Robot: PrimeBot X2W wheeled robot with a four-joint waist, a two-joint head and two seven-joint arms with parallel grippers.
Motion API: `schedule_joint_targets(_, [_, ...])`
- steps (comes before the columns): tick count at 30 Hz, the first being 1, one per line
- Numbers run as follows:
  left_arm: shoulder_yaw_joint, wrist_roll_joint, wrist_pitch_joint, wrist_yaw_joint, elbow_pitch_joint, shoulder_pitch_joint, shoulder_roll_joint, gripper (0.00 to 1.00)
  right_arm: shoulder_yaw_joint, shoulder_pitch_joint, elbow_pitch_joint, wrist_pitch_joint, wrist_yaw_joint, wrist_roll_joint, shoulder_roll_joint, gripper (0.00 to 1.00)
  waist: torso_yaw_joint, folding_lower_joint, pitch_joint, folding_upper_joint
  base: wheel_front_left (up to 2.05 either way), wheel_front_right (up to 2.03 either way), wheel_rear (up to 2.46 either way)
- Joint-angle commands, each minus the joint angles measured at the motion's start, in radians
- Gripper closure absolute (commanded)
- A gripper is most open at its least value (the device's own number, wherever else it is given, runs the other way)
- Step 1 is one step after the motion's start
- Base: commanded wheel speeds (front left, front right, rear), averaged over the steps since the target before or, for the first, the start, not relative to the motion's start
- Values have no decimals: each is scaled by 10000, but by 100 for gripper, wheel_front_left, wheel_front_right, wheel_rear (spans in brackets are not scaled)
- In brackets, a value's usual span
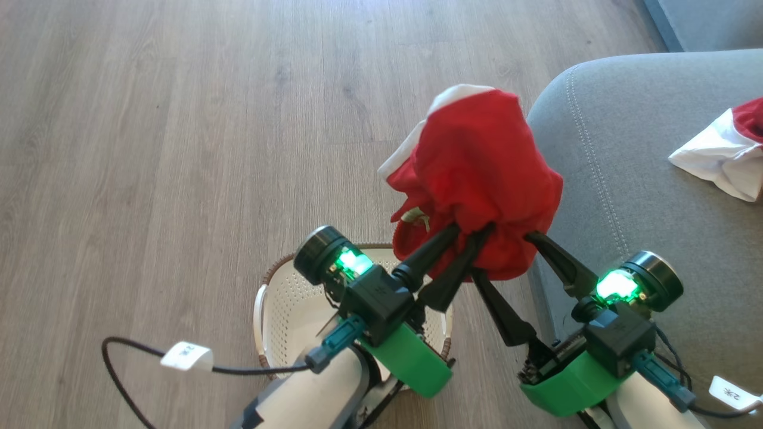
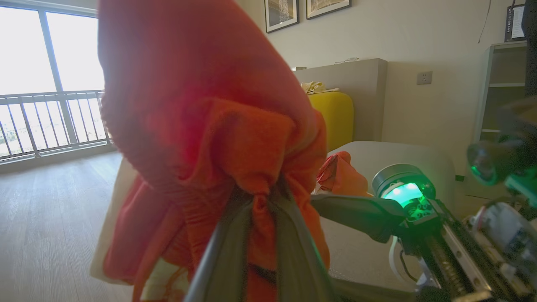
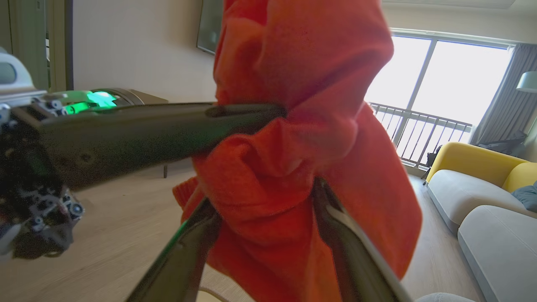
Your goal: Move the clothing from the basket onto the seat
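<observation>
Soft, light and limp, the red garment (image 1: 477, 179) hangs bunched above the basket (image 1: 286, 310) beside the seat (image 1: 626, 179), its gathered folds, the surest hold, pinched in the closed left pincer (image 1: 474, 229), while the right pincer (image 1: 501, 253) gapes wide astride it.

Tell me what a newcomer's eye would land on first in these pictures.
First, the red garment held up in the middle of the head view. The left gripper is pinching it, and the right gripper has its fingers spread wide around the lower folds. Next is the red-and-white garment, lying on the grey seat at the far right.
</observation>
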State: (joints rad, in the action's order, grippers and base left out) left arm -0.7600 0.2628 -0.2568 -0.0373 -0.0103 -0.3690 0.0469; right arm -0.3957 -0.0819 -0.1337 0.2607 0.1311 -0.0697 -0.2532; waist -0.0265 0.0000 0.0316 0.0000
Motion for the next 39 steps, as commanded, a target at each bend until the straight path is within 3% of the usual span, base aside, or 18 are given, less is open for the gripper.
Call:
schedule_joint_targets(1, [192,77,-49,48,311,-589,33,100,-84,-426,-258,11,-4,100,74,0,1,0,-2,0,0,0,0])
schedule_joint_targets(4, [68,102,-49,65,297,-607,33,100,-46,-453,-178,11,-4,168,164,0,8,0,-11,0,0,0,0])
schedule_joint_targets(5, [42,108,-49,63,291,-609,33,100,7,-438,-123,11,-4,180,211,18,9,0,-17,0,0,0,0])
schedule_joint_targets(6, [20,116,-49,61,287,-611,33,100,72,-415,-52,11,-4,153,273,67,13,0,-24,0,0,0,0])
schedule_joint_targets(7, [1,124,-49,64,283,-611,33,100,121,-393,17,11,-4,93,329,100,18,0,-31,0,0,0,0])
schedule_joint_targets(27, [49,255,-49,46,211,-517,33,100,889,-154,-80,11,-4,-265,786,100,134,0,-114,0,0,0,0])
schedule_joint_targets(28, [56,258,-49,42,210,-507,33,91,910,-137,-87,11,-4,-273,788,100,137,0,-125,0,0,0,0])
schedule_joint_targets(31, [95,246,-49,2,195,-473,33,9,959,-134,-157,11,-4,-286,812,100,136,0,-128,0,0,0,0])
schedule_joint_targets(32, [113,235,-49,-14,180,-466,33,0,980,-138,-194,11,-4,-288,823,100,135,0,-125,0,0,0,0])
schedule_joint_targets(39, [417,204,-49,-55,-13,-389,33,0,1272,-195,-350,11,-4,-307,760,100,127,0,-42,0,0,0,0])
